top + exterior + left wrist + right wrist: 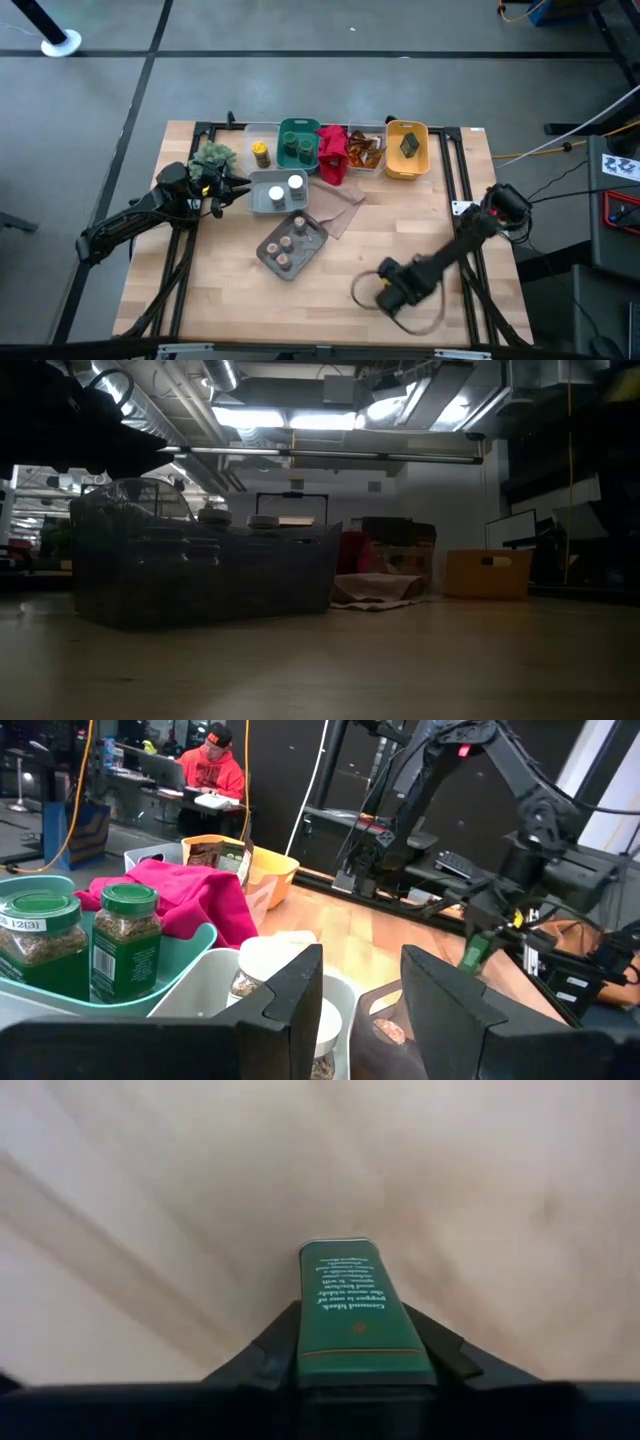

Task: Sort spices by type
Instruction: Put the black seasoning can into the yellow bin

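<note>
A green tin (352, 1315) was gripped by the right gripper (350, 1365) just above the table (420, 230), near its front. The left gripper (360, 1010) was held open, empty, beside the white-lidded jars (297, 184).

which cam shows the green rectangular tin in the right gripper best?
Right wrist view: the green rectangular tin fills the centre, printed label visible, dark fingers on both sides. High view shows only the right gripper covering it. Low view doesn't show it, and left wrist view shows it only small.
</note>
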Tool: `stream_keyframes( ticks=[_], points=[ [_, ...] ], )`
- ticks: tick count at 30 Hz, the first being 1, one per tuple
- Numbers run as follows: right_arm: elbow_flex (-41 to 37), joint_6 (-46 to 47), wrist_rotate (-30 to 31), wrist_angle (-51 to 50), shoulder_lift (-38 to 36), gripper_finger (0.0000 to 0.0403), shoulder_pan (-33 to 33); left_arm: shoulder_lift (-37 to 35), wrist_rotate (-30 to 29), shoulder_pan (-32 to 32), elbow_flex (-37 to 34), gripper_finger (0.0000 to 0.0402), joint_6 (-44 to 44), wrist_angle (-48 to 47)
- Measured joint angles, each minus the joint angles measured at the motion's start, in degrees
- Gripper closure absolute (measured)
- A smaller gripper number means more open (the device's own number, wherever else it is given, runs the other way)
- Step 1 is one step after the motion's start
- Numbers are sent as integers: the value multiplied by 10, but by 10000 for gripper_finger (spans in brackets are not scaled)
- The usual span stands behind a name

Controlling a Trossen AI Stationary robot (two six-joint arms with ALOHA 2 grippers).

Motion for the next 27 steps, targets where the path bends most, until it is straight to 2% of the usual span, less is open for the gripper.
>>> stream_keyframes(
  ticks=[11, 20, 27],
  points=[
    [0, -341, -9, 0, 0, 288, -235, 0, 0, 0, 0, 274, 0, -3],
    [33, -529, -7, -2, 0, 288, -389, 0, 0, 0, 0, 274, 0, -4],
    [109, -626, -1, -63, 0, 288, -461, 0, 0, 0, 0, 274, 0, -5]
  ],
)
